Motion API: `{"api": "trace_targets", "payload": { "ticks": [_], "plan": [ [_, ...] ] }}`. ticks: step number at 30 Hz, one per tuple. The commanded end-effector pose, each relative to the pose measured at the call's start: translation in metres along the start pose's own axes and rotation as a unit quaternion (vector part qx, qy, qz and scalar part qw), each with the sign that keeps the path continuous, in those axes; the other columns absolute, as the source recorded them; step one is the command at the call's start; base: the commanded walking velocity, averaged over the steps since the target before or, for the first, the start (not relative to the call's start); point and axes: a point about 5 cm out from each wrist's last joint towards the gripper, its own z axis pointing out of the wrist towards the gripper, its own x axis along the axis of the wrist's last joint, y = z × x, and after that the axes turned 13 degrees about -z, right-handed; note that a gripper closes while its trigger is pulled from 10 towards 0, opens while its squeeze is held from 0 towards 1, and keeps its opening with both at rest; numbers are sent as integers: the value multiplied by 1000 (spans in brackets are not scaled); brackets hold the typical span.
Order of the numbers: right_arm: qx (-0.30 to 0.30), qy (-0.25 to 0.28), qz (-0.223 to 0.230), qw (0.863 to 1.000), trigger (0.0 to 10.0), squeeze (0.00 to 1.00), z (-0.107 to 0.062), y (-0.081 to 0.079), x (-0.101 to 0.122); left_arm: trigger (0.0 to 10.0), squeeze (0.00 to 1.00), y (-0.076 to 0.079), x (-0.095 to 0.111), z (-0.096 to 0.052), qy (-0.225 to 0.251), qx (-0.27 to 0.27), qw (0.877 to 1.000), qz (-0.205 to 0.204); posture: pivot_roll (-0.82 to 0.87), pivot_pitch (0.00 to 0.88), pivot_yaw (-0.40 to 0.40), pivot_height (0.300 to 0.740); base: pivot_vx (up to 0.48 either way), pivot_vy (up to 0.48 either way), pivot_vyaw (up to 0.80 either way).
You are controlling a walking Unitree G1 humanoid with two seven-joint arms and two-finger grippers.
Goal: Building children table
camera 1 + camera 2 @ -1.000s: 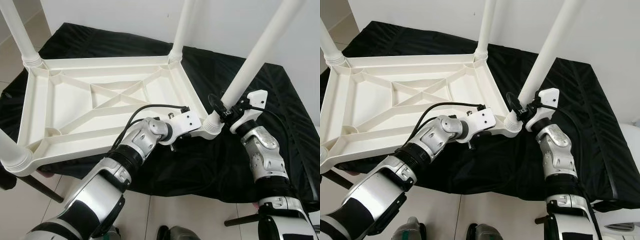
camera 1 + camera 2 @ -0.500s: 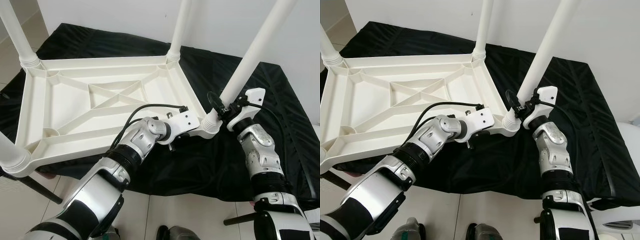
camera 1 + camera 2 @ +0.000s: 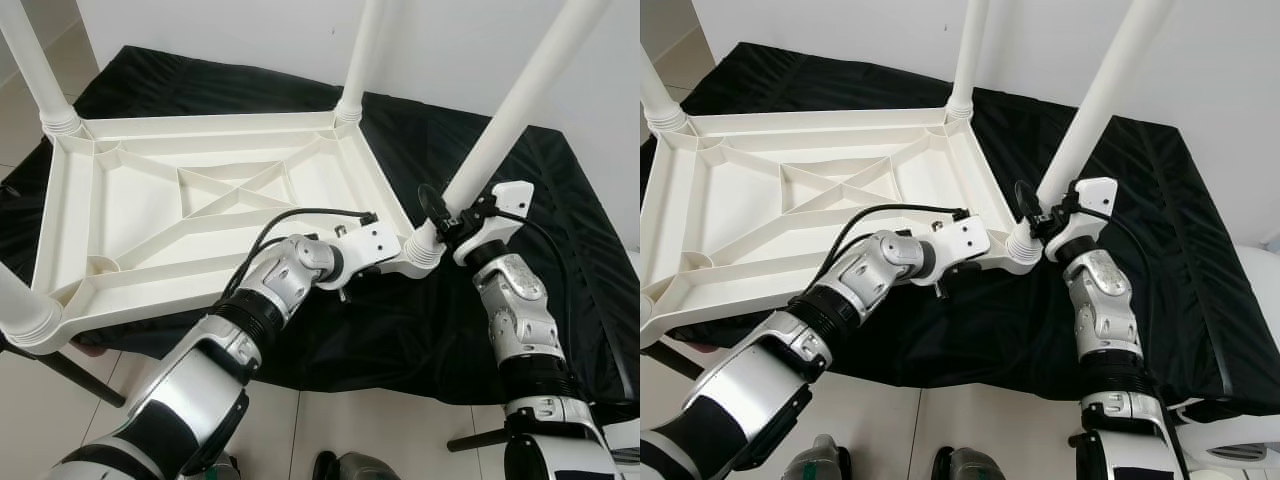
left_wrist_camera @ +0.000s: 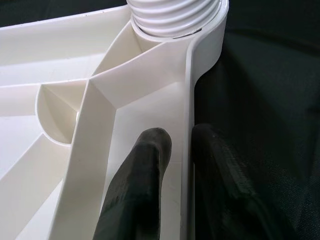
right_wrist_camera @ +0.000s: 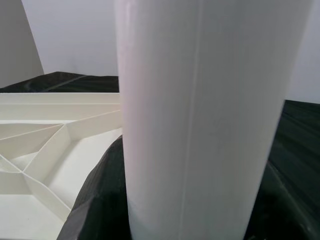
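L gripper (image 4: 175, 150) clamps tabletop (image 3: 150, 200) rim; no writing.

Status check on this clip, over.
Left gripper pinching tabletop rim. Right gripper at base of near-right leg. Three legs seated, near-right leg still loose. Nothing obstructing.

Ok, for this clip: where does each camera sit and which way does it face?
Head, both eyes: look forward and down at the upturned table on black cloth; both silver arms show.
Left wrist: looks along the left gripper, whose fingers pinch the table's rim.
Right wrist: looks close at the near leg; dark finger beside it.
Shared: that leg's threaded base and corner.
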Motion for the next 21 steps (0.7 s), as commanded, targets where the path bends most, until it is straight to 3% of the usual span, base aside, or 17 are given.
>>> {"api": "trace_targets", "payload": {
  "ticks": [1, 9, 21],
  "plan": [
    [19, -108, 39, 993, 10000, 0, -18, -21, -46, 10000, 0, 0, -9, 1, -19, 7, 1000, -6, 31, 72, -73, 740, 0, 0, 0],
    [-13, -96, 37, 995, 10000, 0, -15, -25, -39, 10000, 0, 0, -9, 1, -19, 8, 1000, -7, 33, 72, -75, 740, 0, 0, 0],
    [-128, -80, 48, 987, 10000, 0, -9, -33, -25, 10000, 0, 1, -9, 1, -19, 5, 1000, -7, 32, 74, -73, 740, 0, 0, 0]
  ]
}}
